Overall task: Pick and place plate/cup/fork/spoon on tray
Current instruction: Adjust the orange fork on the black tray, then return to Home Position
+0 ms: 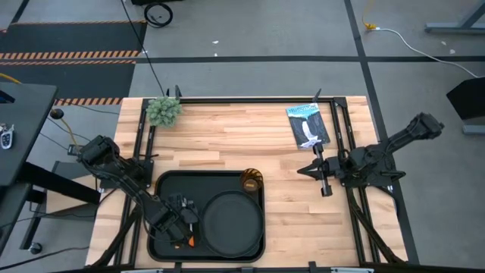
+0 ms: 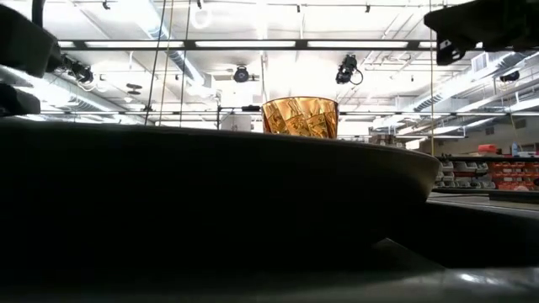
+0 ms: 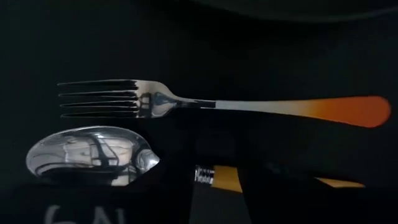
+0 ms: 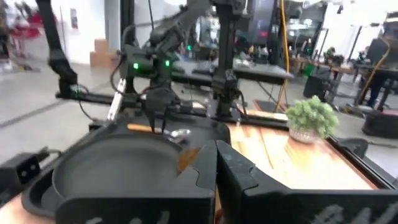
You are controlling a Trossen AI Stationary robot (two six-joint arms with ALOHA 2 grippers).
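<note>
The black tray [image 1: 163,182] lies at the table's near edge. The round plate [image 1: 231,224] rests flat on the tray's right half. The amber cup [image 1: 251,180] stands upright at the tray's far right corner. The fork [image 3: 186,102] and the spoon [image 3: 93,155] lie side by side on the tray's left part, orange handles pointing the same way. My left gripper [image 1: 179,226] points down over the spoon, open, and its dark fingers [image 3: 280,193] hide part of the spoon's handle [image 3: 225,177]. My right gripper [image 1: 303,170] hangs level and shut to the right of the tray. My left gripper stands from above over the spoon's handle [image 3: 225,177], which shows in the gap between the fingers and runs on behind one of them. The spoon lies flat on the tray. Whether the fingers touch it, I cannot tell.
A small green plant [image 1: 164,111] stands at the far left corner. A dark packet [image 1: 307,125] lies at the far right. Bare wood [image 1: 288,220] shows between the tray and the right arm. Black frame rails run along the table's sides.
</note>
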